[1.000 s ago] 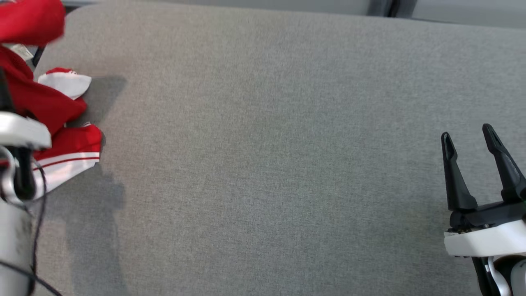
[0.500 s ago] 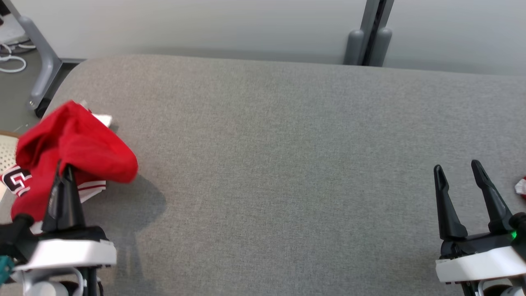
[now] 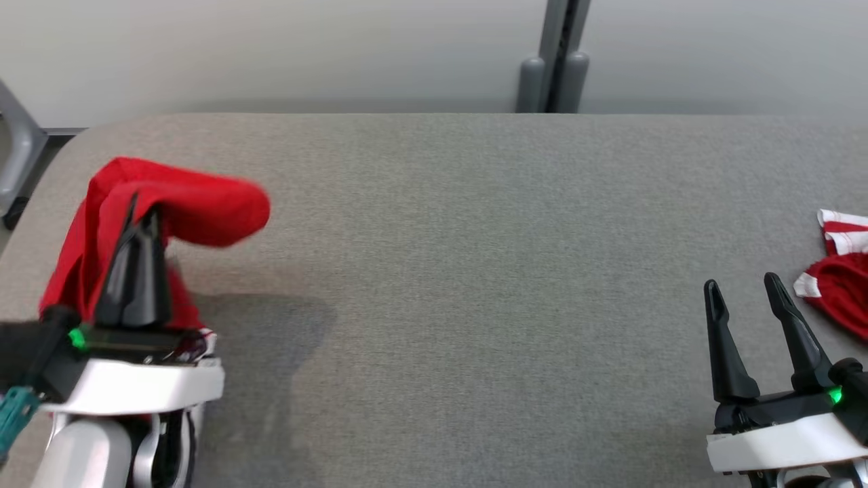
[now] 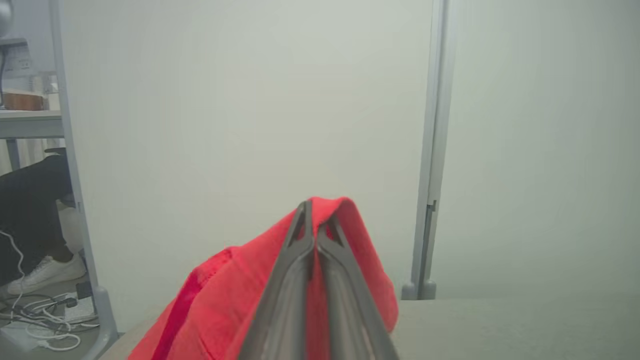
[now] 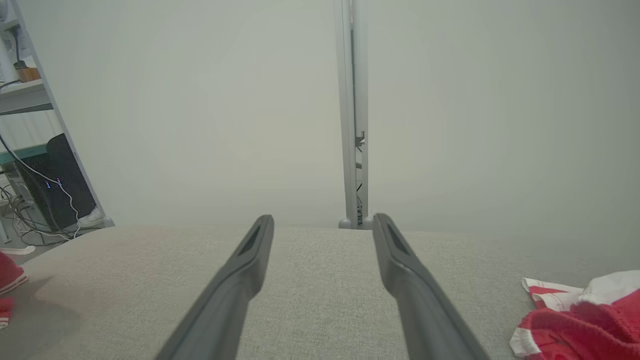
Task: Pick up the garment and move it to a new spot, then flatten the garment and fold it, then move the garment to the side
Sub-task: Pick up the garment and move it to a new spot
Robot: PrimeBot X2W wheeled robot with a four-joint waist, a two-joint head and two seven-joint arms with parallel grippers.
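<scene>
A pale wall stands at the back, and a grey post runs up it. In front of the post lies a big grey soft table. The wide middle of the table, right in front of the post, is bare, so nothing stands in the way there.

Far to the left of the post, the red garment hangs up in the air over the table. It droops over the left gripper like a little tent. That claw is pinched tight on the red garment, with its two dark fingers pressed together.

To the right of the post and nearer the robot, the right gripper is well above the table. Its fingers are spread wide apart and hold nothing. Just past it, further right of the post, a red and white cloth lies bunched on the table.

Off the table, way left of the post, there is a grey frame leg. Beside the frame, a person's dark leg and white shoe are on the floor, next to some white cables.

Half a second ago the whole head picture sat differently, so the camera has turned. Even so, the red garment is now closer to the post than it was. Then it hung by the table's left corner. More of the red and white cloth shows now.
</scene>
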